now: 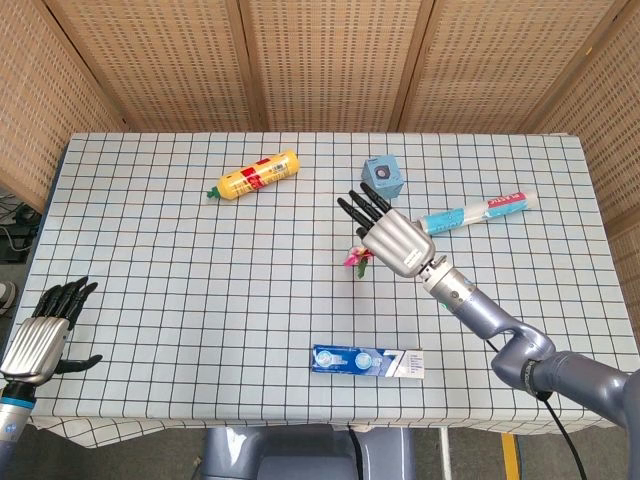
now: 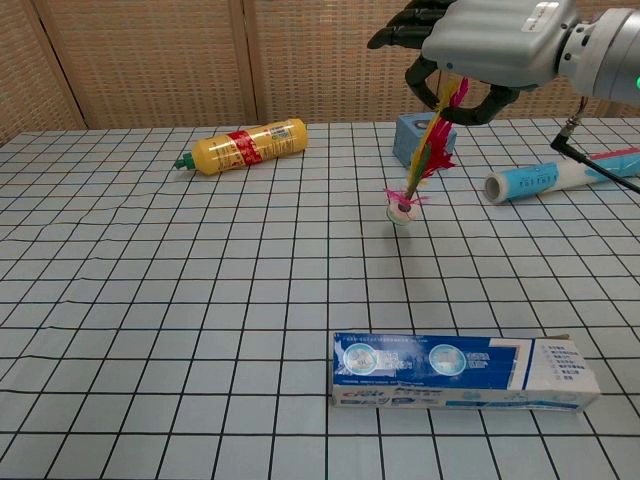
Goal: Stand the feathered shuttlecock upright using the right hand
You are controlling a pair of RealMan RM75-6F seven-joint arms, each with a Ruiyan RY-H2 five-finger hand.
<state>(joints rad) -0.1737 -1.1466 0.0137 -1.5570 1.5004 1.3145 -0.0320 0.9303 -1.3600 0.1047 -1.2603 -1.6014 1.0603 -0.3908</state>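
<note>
Near the middle of the checked table (image 1: 150, 200), the right hand (image 1: 395, 240) holds the feathered shuttlecock (image 2: 425, 150) by the upper part of its feathers, its fingers (image 2: 405, 35) curled round the yellow and pink plumes. The shuttlecock hangs nearly upright, leaning a little, with its base at or just above the cloth; the chest view does not settle whether it touches. Behind it sits a small blue cube (image 1: 383, 177), and to its right lies a blue and white tube (image 1: 475, 212). A yellow bottle (image 1: 256, 176) lies on its side further back on the left, well apart. A blue flat box (image 2: 460, 372) lies at the near edge of the table. The left hand (image 1: 42, 332) hovers off the table's near left corner, fingers apart and holding nothing.
</note>
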